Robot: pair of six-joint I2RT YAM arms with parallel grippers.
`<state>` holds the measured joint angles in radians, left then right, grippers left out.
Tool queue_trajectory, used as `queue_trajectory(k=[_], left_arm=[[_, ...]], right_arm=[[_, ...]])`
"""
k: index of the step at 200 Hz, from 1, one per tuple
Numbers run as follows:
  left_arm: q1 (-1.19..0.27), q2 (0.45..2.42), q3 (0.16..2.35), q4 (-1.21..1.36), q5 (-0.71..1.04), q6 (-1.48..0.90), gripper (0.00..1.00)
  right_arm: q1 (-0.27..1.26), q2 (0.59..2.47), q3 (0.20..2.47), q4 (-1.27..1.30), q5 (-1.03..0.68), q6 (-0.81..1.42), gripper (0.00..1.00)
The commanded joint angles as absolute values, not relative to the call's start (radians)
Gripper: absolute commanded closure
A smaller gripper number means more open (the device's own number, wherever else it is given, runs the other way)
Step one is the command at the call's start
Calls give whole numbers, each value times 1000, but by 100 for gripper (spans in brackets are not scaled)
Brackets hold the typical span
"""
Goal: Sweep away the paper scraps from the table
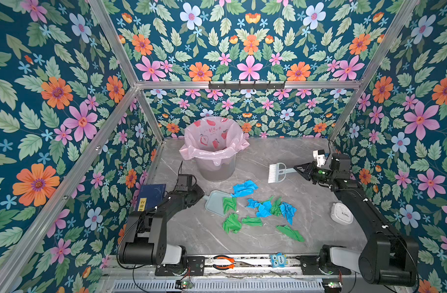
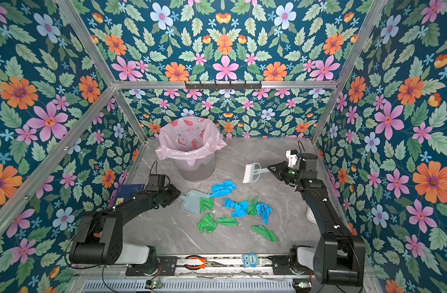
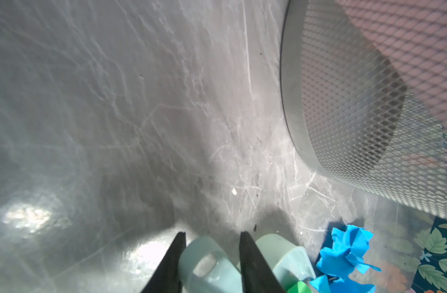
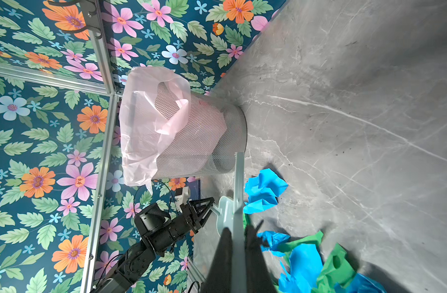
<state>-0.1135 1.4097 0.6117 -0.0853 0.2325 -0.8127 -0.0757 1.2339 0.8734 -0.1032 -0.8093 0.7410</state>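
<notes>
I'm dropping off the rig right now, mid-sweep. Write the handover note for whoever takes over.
Right gripper: shut on the brush handle, brush head pointing toward the bin.
Left gripper: jaws straddle the dustpan handle; firm grip unconfirmed.
Paper scraps: blue and green, bunched mid-table beside the dustpan; one green piece overlaps its mouth.
Bin: upright at the back.
Done: both tools reached.
Left: sweep scraps into the dustpan, tip into the bin.

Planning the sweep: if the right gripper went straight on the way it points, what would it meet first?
Probably the grey mesh wastebasket with pink liner; the pale green, white-bristled brush in the right gripper would touch first. Depth unclear.
</notes>
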Motion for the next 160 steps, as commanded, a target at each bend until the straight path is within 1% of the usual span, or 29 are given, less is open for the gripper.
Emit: queue_trajectory(k=[1, 49, 66, 93, 160], left_arm=[[-114, 1411, 612, -63, 222, -832, 64], [-113, 1407, 604, -44, 200, -869, 67], [-113, 1391, 597, -43, 165, -886, 65], [-112, 1338, 563, -24, 114, -916, 66], [-115, 1236, 476, -56, 128, -941, 69]], right_arm=[[-75, 1233, 870, -76, -812, 737, 100], [-75, 1230, 869, -76, -808, 735, 100], [-75, 1229, 867, -74, -807, 735, 100], [-75, 1235, 876, -77, -808, 737, 100], [-75, 1236, 881, -77, -808, 738, 100]])
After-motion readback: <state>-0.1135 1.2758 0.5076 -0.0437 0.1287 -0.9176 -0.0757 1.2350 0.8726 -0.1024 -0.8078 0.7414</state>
